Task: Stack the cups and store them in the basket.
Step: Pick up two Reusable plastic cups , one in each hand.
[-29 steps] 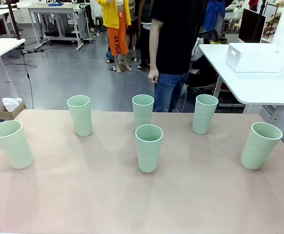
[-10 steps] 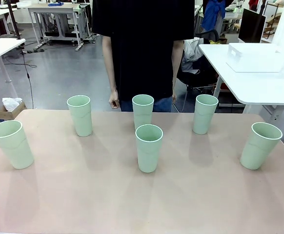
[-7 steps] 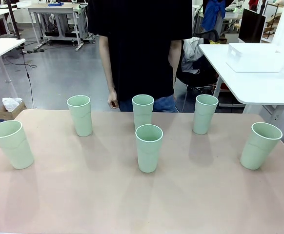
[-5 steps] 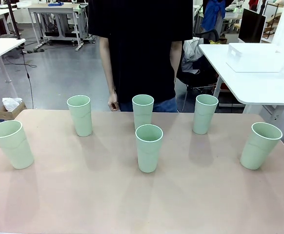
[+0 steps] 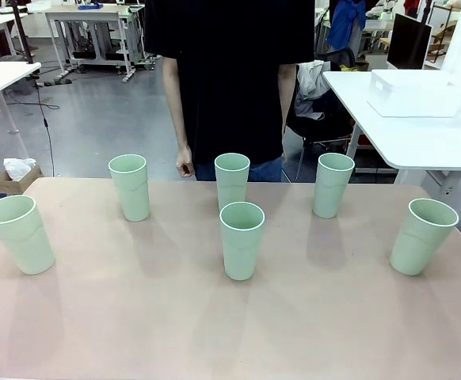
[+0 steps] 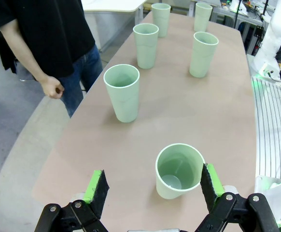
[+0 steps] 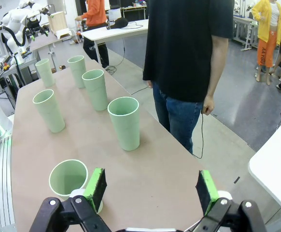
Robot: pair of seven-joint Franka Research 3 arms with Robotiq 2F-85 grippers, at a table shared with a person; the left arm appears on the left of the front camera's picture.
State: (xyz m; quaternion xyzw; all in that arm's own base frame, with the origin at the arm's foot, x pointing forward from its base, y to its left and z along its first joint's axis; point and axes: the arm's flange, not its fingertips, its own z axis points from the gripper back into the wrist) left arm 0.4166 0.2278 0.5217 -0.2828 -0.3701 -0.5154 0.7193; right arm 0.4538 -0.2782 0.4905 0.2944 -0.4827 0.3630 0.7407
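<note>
I am holding left jaws and right jaws wide and empty. One cup is standing upright just ahead of the left jaws and another cup just beside the right jaws, so I am judging a square grip on the wall below the rim, then a straight lift, soundest. The matte pinkish worktop is carrying all six cups; the basket is sitting well beyond my right jaws on a separate white table, and a person is standing opposite.
</note>
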